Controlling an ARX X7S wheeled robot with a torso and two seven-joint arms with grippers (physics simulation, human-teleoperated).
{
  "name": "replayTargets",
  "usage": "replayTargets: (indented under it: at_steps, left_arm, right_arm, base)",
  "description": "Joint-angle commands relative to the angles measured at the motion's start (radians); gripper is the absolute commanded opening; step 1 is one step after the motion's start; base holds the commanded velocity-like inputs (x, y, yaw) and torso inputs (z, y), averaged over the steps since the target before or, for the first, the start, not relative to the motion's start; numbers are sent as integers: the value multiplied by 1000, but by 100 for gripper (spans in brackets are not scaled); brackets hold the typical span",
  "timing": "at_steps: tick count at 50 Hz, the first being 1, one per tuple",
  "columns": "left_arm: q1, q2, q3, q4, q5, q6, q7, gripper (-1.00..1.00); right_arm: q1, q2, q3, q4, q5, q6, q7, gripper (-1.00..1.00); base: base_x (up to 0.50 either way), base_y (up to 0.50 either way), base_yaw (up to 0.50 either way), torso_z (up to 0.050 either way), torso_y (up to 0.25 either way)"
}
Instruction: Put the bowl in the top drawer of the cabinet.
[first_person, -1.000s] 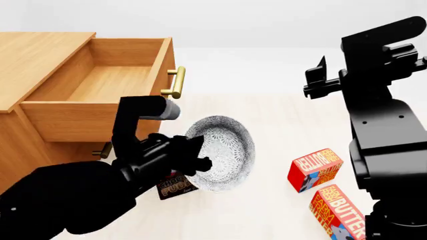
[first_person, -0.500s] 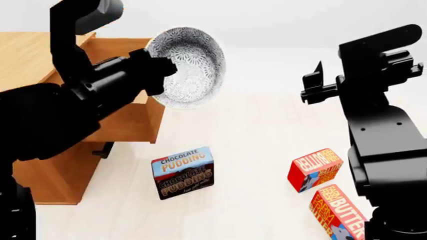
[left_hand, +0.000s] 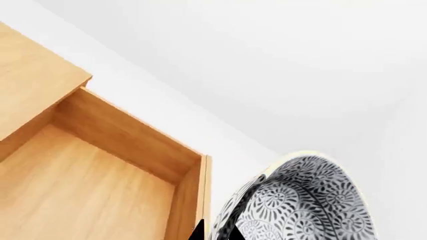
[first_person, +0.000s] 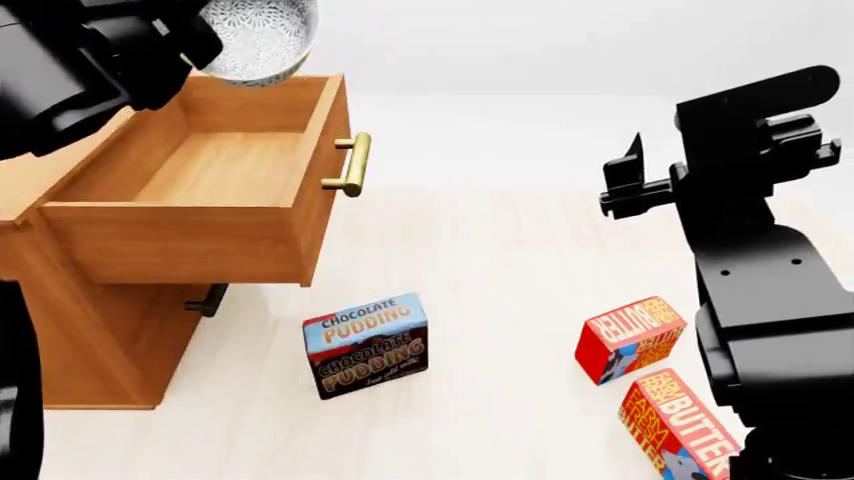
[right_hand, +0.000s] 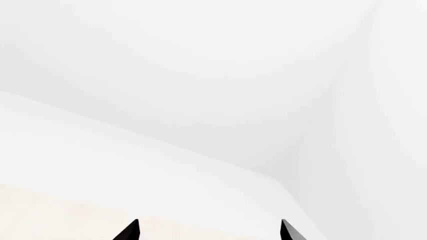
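Observation:
The white speckled bowl (first_person: 260, 35) hangs tilted in the air above the rear part of the open top drawer (first_person: 214, 165). My left gripper (first_person: 200, 45) is shut on the bowl's rim. In the left wrist view the bowl (left_hand: 300, 205) lies beside the drawer's front wall (left_hand: 190, 200), with the rim pinched in the left gripper (left_hand: 215, 234). The drawer (left_hand: 80, 185) holds nothing. The cabinet (first_person: 94, 340) stands at the left, its top (left_hand: 27, 85) bare. My right gripper (first_person: 627, 185) is raised at the right; in its wrist view the right gripper (right_hand: 208, 231) is open and holds nothing.
A chocolate pudding box (first_person: 367, 345) stands on the floor in front of the cabinet. Two red butter boxes (first_person: 630, 338) (first_person: 681, 420) lie near my right arm. The brass handle (first_person: 350, 165) sticks out from the drawer front; the lower drawer's handle (first_person: 207, 298) shows beneath.
My left arm has lifted the bowl from floor level beside the pudding box, up and to the left, to above the open drawer. The right arm has barely moved.

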Motion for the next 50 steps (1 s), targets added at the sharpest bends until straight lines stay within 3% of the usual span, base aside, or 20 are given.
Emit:
replayTargets:
  at_steps: [1, 21, 38, 50]
  left_arm:
    - [-39, 12, -2, -153, 62, 74, 8, -100]
    - [-58, 71, 21, -331, 134, 161, -75, -100]
    - [-95, 102, 79, -478, 213, 203, 2, -100]
    - [-161, 136, 123, -691, 285, 270, 104, -100]
  right_arm:
    - [-5, 0, 0, 3, 2, -6, 3, 100]
    - [-21, 11, 15, 4, 10, -14, 6, 100]
    - [-39, 17, 30, 10, 19, -28, 8, 100]
    - [-40, 20, 34, 9, 24, -27, 7, 100]
  base:
    - [0, 0, 0, 0, 0]
    - [0, 0, 0, 0, 0]
    - [0, 0, 0, 0, 0]
    - [0, 0, 0, 0, 1]
